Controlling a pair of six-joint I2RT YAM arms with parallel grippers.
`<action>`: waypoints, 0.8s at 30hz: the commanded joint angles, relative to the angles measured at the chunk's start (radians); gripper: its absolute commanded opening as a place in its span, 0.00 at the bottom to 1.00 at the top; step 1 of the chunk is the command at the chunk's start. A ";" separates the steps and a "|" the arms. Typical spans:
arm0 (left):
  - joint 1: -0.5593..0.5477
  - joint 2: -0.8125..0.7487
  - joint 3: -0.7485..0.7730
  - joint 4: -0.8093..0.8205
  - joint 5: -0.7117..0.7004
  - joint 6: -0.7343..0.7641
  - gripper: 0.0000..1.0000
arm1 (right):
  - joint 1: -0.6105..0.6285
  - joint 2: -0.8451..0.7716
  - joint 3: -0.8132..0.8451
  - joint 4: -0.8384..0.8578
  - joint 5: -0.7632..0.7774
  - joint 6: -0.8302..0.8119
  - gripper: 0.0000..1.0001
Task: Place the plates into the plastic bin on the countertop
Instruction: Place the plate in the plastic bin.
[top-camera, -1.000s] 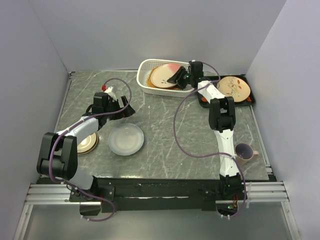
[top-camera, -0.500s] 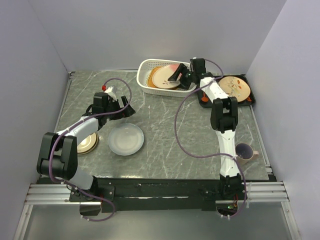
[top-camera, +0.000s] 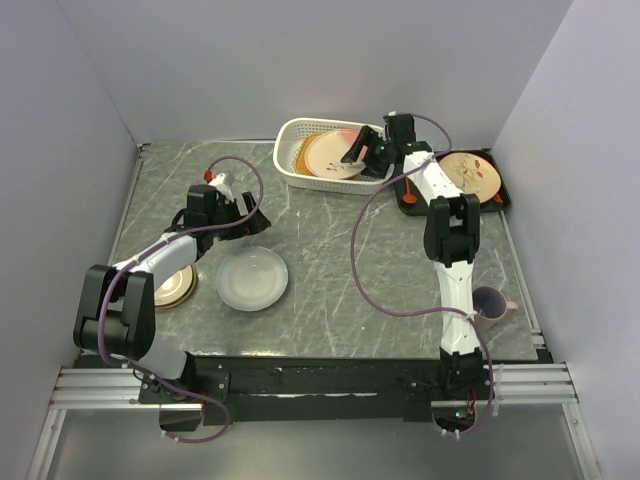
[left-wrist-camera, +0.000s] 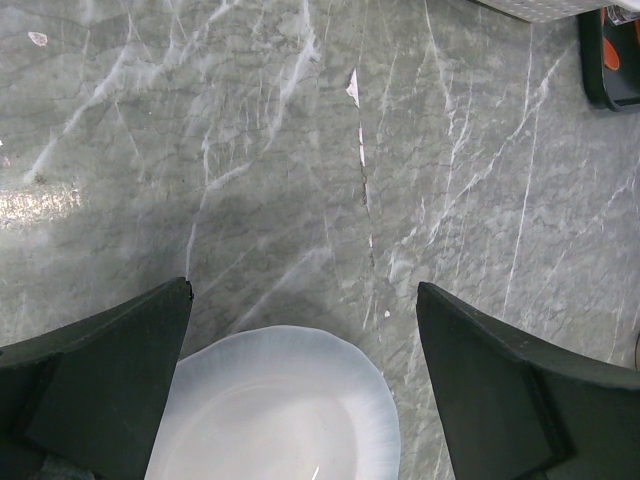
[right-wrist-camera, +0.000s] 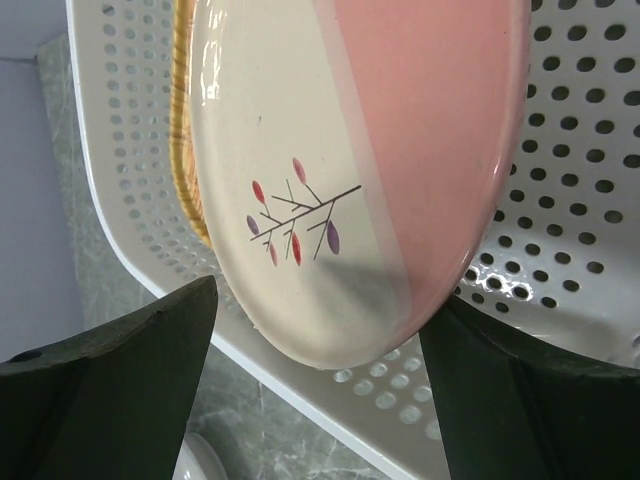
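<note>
Countertop (top-camera: 330, 260): dark marble look with white veins, both arms reaching out over it.

Bin (top-camera: 288, 140): white with perforated walls, at the far edge just right of centre. Two plates are inside. The pink-and-cream plate (right-wrist-camera: 330, 150), with its small twig print, lies on top, and an orange plate (top-camera: 299, 155) shows from under its left side.

Black tray (top-camera: 505, 203): far right, just beside the bin. It carries a cream plate (top-camera: 470, 175) with red-orange leaf marks.

Pale plate (top-camera: 252, 278): near left on the bare counter, well apart from the bin.

Tan plate (top-camera: 175, 288): brown rim, at the near left edge, half hidden under my left arm.

Mug (top-camera: 488, 302): near right, by the right arm's lower link.

Right gripper (top-camera: 362, 152): at the bin's right end. From the wrist view I see its jaws spread wide to either side of the pink-and-cream plate's near edge, and they grip nothing. I cannot tell whether either finger brushes the rim.

Left gripper (top-camera: 248, 215): hangs above the counter just beyond the pale plate, jaws fully apart and holding nothing. In the wrist view the plate's far rim sits between and below the two fingers.
</note>
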 joint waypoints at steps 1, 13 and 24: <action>0.004 -0.015 0.014 0.018 0.015 0.011 0.99 | -0.023 -0.089 0.009 -0.025 0.039 -0.040 0.87; 0.004 -0.018 0.011 0.016 0.004 0.008 0.99 | -0.039 -0.226 -0.110 -0.031 0.208 -0.106 0.90; 0.004 -0.030 0.000 -0.005 -0.042 0.011 0.99 | -0.043 -0.379 -0.284 0.092 0.197 -0.097 0.90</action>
